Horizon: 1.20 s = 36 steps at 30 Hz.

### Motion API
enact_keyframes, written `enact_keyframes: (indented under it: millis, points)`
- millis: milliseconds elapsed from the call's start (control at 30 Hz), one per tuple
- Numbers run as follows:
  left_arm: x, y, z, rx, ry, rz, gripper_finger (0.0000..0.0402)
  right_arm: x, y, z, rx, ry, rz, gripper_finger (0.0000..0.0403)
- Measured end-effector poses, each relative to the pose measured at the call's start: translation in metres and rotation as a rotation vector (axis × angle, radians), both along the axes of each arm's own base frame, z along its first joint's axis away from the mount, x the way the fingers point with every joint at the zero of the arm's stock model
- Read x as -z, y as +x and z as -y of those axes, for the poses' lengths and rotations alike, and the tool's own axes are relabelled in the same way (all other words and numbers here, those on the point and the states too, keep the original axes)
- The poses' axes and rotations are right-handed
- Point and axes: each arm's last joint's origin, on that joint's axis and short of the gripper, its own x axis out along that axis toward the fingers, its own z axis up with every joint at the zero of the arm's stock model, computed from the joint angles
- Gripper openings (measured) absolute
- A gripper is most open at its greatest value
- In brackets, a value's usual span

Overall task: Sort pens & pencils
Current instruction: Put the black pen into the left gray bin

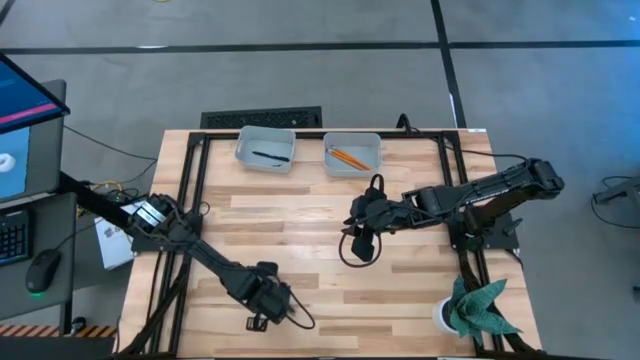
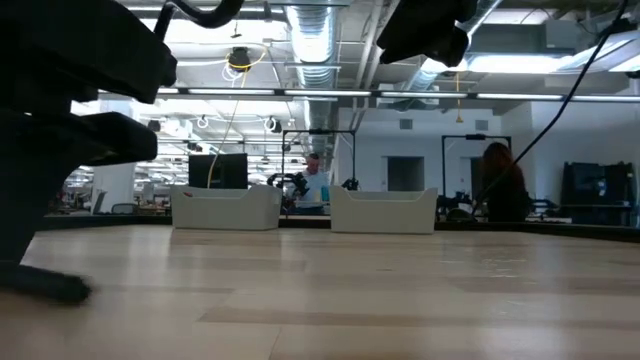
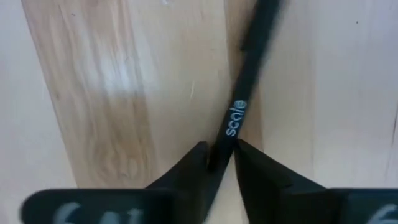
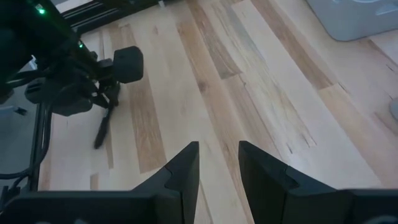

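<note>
A black pen (image 3: 239,106) printed "scale" lies on the wooden table near its front edge, with my left gripper (image 3: 219,149) shut on it. From the high view, this gripper (image 1: 262,305) is at the front left. My right gripper (image 4: 217,152) hovers open over the table's middle (image 1: 362,248), holding nothing. At the far edge stand two grey bins. The left bin (image 1: 265,147) holds a black pen (image 1: 270,157). The right bin (image 1: 352,153) holds orange pencils (image 1: 347,157). My left gripper pinches the pen's barrel (image 3: 225,134), just beside the "scale" print, between its two fingers. The fingers come from above, pointing down, and lie across the pen. The long free part of the pen (image 4: 101,132) runs out from the fingers low over the table; I cannot tell whether it is lifted clear.
A green plant in a white pot (image 1: 470,310) stands at the front right corner. Black frame rails (image 1: 190,180) run along the table's sides. A keyboard (image 1: 262,118) lies beyond the far edge. Bare wood stretches between the bins and the grippers. People show in the room behind (image 2: 500,180).
</note>
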Motion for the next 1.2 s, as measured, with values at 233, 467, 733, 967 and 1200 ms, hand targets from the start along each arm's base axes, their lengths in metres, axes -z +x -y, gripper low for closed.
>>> enact_keyframes:
  millis: [233,467,733,967,1200]
  points:
    - [0.000,0.006,-0.011,0.035,0.003,-0.009,0.0017,0.001,-0.001,0.000,0.000,-0.002,-0.010,0.0135]
    - [0.000,0.014,-0.029,0.024,-0.024,-0.058,0.0044,0.001,-0.001,0.000,-0.006,-0.010,-0.018,0.0133]
    - [-0.003,0.022,-0.049,0.015,-0.003,-0.058,0.0038,0.002,-0.001,0.001,-0.039,-0.051,-0.025,0.0133]
    - [-0.003,0.025,-0.059,0.009,0.009,-0.060,0.0029,0.002,0.000,0.008,-0.029,-0.068,-0.031,0.0135]
    - [-0.003,0.025,-0.061,0.012,0.030,-0.068,0.0035,0.002,0.001,0.015,-0.010,-0.070,-0.032,0.0133]
